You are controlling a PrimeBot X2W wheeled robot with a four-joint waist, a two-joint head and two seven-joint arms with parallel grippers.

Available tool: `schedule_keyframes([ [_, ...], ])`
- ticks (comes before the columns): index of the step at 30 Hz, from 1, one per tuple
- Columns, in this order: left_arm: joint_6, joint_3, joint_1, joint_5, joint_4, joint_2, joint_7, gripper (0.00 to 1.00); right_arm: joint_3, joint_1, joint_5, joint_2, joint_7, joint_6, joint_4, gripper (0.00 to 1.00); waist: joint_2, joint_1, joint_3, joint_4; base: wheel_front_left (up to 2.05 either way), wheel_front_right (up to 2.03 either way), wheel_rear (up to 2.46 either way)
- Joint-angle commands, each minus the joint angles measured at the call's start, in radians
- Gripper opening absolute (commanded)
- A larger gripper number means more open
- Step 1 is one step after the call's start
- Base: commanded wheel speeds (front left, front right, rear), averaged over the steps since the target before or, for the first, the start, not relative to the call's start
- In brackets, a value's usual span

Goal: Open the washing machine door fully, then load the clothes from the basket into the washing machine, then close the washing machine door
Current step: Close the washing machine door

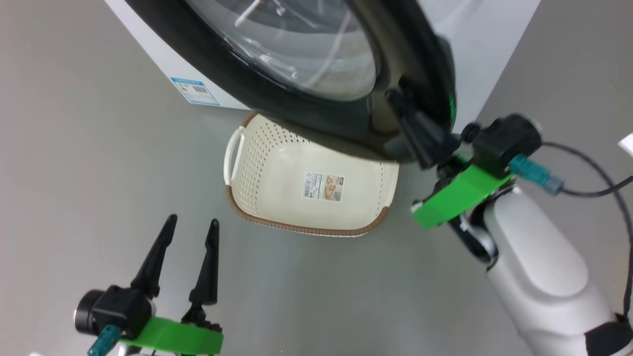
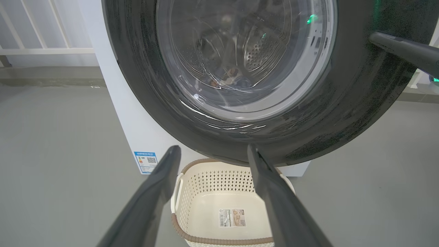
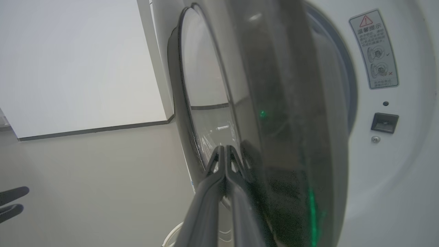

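A: Nearest first: the left pincer [image 1: 193,221]?
B: Released, fingers spread with nothing between them, well above the floor [image 1: 74,148] on the robot's left. It points toward the basket [image 1: 257,163], just ahead of it, and touches nothing.
A: The basket?
B: Empty on the floor, label sticker [image 1: 324,186] showing on its bare bottom, far end tucked under the washing machine door [image 1: 346,123].
A: So the clothes [image 2: 228,78]?
B: In the left wrist view a small blue and orange-brown patch shows through the door's glass [image 2: 205,34], low in the steel drum [image 2: 260,51]. I judge that to be the load, already inside, though reflections blur it.
A: The right pincer [image 1: 400,106]?
B: Clenched, fingers pressed together, holding nothing. Their tips lie against the outer face of the door's glossy black rim [image 3: 291,103], near its free edge on the robot's right.
A: Is the door shut?
B: No. In the right wrist view it stands ajar, angled off the front of the washing machine [image 3: 394,178], the latch socket [image 3: 384,122] uncovered beyond the rim.
A: What does the coming move turn on?
B: The door lies between those clenched tips and the machine front, so a push along the fingers, away from the robot, should swing the free edge onto the socket. The right arm is much the nearer
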Motion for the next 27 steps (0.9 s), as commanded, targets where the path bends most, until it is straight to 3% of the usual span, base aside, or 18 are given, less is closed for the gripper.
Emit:
schedule_keyframes([
  [1,-0.003,0.023,-0.040,-0.002,-0.027,0.014,-0.009,1.00,-0.032,-0.035,-0.019,0.022,-0.004,0.001,-0.019,0.00,-0.0001,0.0000,0.031,-0.018,0.00,0.00,0.00],
  [11,-0.003,-0.016,-0.114,-0.006,-0.033,0.013,-0.009,1.00,-0.126,-0.185,-0.042,0.028,-0.005,0.001,0.030,0.00,-0.0001,0.0000,0.104,-0.035,0.00,0.00,0.00],
  [27,-0.003,-0.050,-0.184,-0.027,-0.036,0.013,-0.009,1.00,-0.134,-0.481,-0.009,0.029,-0.005,0.001,0.181,0.00,-0.0001,0.0000,0.207,-0.052,0.00,0.00,0.00],
])
